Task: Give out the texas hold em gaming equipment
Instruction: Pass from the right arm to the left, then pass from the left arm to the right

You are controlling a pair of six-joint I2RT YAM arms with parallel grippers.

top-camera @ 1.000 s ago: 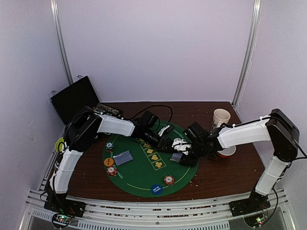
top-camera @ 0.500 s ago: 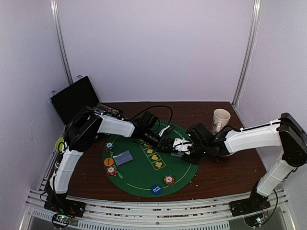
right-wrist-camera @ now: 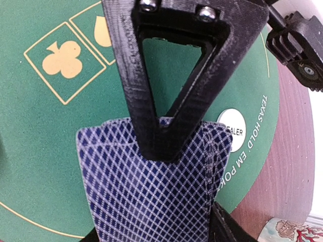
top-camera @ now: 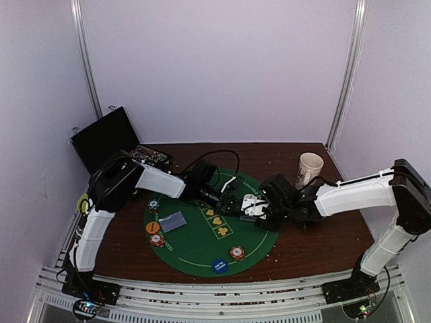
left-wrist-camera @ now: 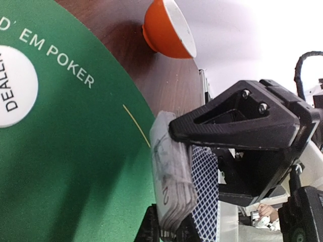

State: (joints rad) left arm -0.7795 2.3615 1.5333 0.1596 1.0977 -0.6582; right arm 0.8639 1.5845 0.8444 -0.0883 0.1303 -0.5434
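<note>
Both jaws hovering over green mat's right part. Right jaws gripping card deck (right-wrist-camera: pixel 146 186). Left jaws closed on deck's edge.

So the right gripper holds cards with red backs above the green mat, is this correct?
Not quite. The backs are blue with a white lattice, not red; the right wrist view shows it. Otherwise yes: the right gripper holds the cards above the green mat.
</note>
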